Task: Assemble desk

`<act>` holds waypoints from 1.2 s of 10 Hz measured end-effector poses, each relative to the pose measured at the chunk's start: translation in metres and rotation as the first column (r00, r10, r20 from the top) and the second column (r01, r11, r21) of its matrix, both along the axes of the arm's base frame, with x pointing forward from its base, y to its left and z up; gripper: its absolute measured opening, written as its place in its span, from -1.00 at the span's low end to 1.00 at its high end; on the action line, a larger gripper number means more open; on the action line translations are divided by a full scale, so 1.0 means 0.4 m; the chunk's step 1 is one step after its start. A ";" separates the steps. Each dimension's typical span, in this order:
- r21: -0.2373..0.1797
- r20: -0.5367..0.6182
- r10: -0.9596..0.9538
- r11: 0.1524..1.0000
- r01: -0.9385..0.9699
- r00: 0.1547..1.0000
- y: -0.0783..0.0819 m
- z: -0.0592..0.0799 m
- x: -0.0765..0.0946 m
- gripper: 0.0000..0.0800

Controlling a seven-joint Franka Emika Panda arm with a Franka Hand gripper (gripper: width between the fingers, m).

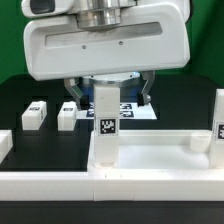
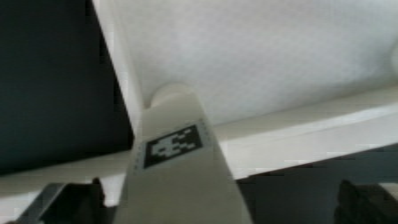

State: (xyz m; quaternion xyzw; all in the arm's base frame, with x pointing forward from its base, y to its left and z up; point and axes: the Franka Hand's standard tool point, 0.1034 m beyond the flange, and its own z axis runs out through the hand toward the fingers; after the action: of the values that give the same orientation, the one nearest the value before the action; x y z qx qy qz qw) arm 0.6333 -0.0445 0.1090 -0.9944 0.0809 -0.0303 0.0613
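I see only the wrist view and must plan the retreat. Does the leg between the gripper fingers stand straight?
Observer: Yes, the leg stands upright on the top.
Operator: Are there other legs not yet on the top?
Observer: Two legs rest on the table, at the exterior view's left.
Operator: And on the other side?
Observer: Another leg stands upright at the exterior view's right edge, cut off by the frame.
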 end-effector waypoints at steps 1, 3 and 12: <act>0.002 -0.004 -0.020 1.000 0.020 1.000 -0.002 -0.003 -0.001 0.62; 0.004 -0.007 -0.046 0.999 0.046 0.999 -0.002 -0.004 -0.001 0.39; 0.022 -0.240 -0.922 0.307 0.951 0.303 -0.023 -0.011 0.008 -0.25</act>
State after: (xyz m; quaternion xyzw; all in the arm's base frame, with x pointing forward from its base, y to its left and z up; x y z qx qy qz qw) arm 0.6366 -0.0535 0.1045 -0.7495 0.6527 0.0370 0.1036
